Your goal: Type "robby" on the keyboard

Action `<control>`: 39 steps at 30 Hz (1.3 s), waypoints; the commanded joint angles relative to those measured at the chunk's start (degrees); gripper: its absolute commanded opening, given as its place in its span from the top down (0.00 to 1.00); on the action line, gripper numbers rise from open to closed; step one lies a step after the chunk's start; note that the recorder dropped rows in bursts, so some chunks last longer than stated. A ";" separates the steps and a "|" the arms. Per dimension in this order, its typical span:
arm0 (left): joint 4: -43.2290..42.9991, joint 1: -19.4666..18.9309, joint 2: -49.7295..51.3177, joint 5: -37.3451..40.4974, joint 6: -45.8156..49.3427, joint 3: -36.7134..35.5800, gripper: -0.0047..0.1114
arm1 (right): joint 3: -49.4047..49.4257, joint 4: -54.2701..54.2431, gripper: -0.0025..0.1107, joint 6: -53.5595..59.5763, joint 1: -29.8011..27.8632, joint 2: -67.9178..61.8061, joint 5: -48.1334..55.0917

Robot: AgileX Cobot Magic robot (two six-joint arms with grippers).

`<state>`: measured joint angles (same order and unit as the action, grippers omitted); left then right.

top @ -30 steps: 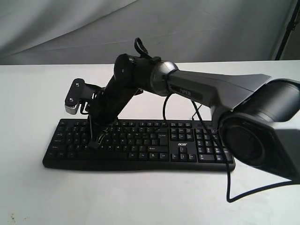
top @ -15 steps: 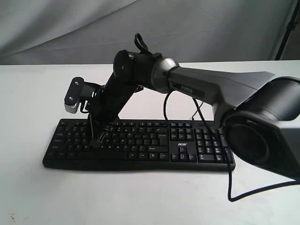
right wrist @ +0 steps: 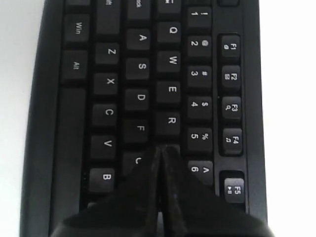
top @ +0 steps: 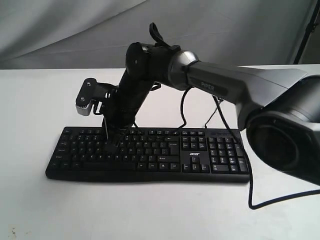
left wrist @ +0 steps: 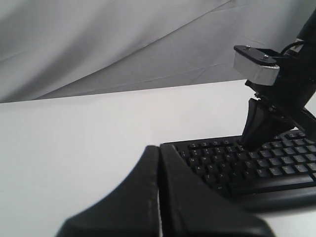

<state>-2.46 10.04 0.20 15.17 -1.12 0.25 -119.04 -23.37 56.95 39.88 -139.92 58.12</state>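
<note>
Two sets of fingers, both pinched shut with nothing held. We see the keyboard (top: 165, 150) flat on the desk (top: 40, 100), its long axis parallel to the desk's near edge in the exterior view. Our right fingers (right wrist: 168, 165) are over its letter end, tip pointing down right beside the R key (right wrist: 171, 120), which sits just past the tip toward Q. Our left fingers (left wrist: 145, 190) sit off the keyboard's short end over the desk, much farther from the letters. So we reckon the right arm does the poking, working along that row.
</note>
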 commanded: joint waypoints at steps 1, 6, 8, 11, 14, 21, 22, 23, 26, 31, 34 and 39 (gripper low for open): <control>-0.27 0.32 -0.20 -0.33 -0.16 -0.25 0.96 | -0.09 0.56 0.98 -0.63 -1.08 1.18 1.00; -0.27 0.32 -0.20 -0.33 -0.16 -0.25 0.96 | 8.37 6.32 0.98 -3.54 -0.38 7.09 -6.20; -0.27 0.32 -0.20 -0.33 -0.16 -0.25 0.96 | 19.15 11.82 0.98 -6.31 0.89 13.14 -19.83; -0.27 0.32 -0.20 -0.33 -0.16 -0.25 0.96 | 28.72 10.09 0.98 -4.25 0.30 17.85 -23.15; -0.27 0.32 -0.20 -0.33 -0.16 -0.25 0.96 | 32.18 2.19 0.98 0.91 -3.35 19.15 -20.84; -0.27 0.32 -0.20 -0.33 -0.16 -0.25 0.96 | 32.28 -9.20 0.98 11.23 -6.51 19.00 -18.89; -0.27 0.32 -0.20 -0.33 -0.16 -0.25 0.96 | 32.28 -10.10 0.98 12.41 -6.62 18.73 -18.89; -0.27 0.32 -0.20 -0.33 -0.16 -0.25 0.96 | 32.28 -11.54 0.98 13.63 -6.76 18.49 -18.89; -0.27 0.32 -0.20 -0.33 -0.16 -0.25 0.96 | 32.28 -15.14 0.98 17.57 -6.76 17.33 -18.89; -0.27 0.32 -0.20 -0.33 -0.16 -0.25 0.96 | 32.28 -15.36 0.98 18.46 -6.86 16.16 -19.09; -0.27 0.32 -0.20 -0.33 -0.16 -0.25 0.96 | 32.28 -15.21 0.98 18.46 -6.97 16.16 -19.42; -0.27 0.32 -0.20 -0.33 -0.16 -0.25 0.96 | 32.28 -15.21 0.98 18.46 -6.97 15.55 -20.89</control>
<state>-2.46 10.04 0.20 15.17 -1.12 0.25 -87.00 -38.17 74.95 33.15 -124.14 38.22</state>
